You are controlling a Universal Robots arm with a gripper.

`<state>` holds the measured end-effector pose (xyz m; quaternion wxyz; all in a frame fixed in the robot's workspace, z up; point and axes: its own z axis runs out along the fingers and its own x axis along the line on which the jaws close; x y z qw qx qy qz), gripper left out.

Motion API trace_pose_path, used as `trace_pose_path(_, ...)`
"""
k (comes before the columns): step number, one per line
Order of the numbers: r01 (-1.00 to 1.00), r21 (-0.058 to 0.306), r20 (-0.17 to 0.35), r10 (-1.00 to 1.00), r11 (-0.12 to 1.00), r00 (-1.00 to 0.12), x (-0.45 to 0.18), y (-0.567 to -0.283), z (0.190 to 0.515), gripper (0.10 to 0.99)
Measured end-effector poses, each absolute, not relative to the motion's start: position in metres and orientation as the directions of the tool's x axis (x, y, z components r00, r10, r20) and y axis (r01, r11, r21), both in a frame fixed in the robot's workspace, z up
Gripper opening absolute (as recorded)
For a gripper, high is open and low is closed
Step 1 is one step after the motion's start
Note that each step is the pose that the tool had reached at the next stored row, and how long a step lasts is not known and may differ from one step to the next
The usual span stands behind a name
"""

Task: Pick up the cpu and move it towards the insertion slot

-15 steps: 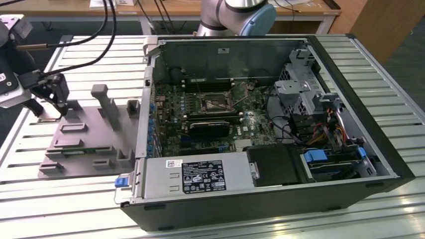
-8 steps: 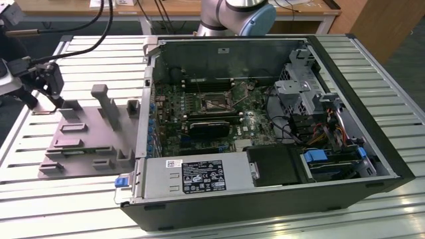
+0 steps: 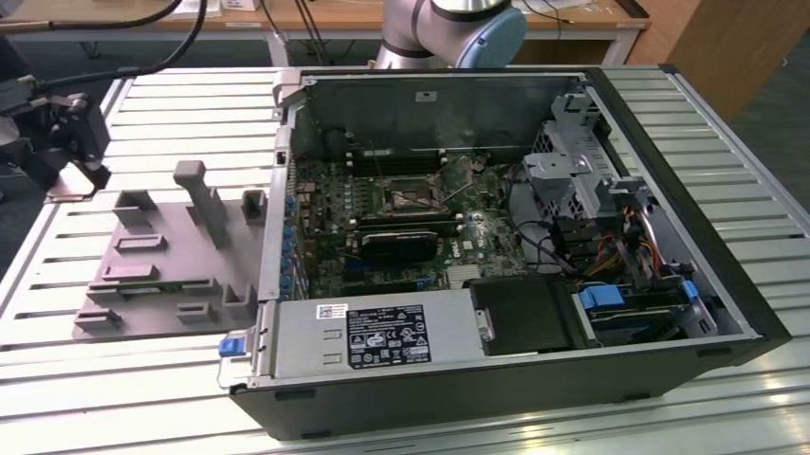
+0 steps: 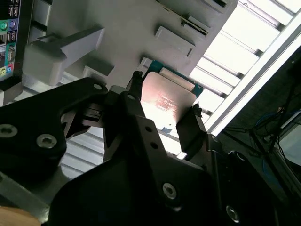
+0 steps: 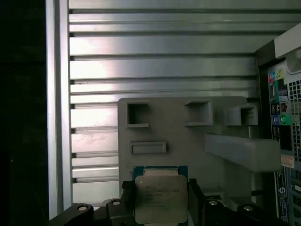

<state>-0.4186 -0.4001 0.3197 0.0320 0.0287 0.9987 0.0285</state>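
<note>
in the second wrist view the fingers [image 4: 192, 125] are set wide apart on two opposite edges of the silvery cpu [image 4: 167, 96], holding it over the grey fixture plate [image 4: 117, 28], while in the exterior view the gripper [image 3: 76, 175] hangs at nine o'clock from the open computer case [image 3: 506, 398] on the slatted surface [image 3: 127, 398].

Arm joint [image 3: 462, 24]: silver-grey housing, light blue end cap. Gripper [image 4: 165, 94]: matte black, angular plates, silver socket-head screws [image 4: 46, 140]. Black fingers [image 4: 188, 129]. Black cable [image 3: 190, 36] routed to wrist.
</note>
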Motion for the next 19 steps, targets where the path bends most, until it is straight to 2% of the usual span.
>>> trace_pose_path(19,0.055,0.060,-0.077,0.059,0.997,-0.995,-0.419,-0.400,0.371,0.541)
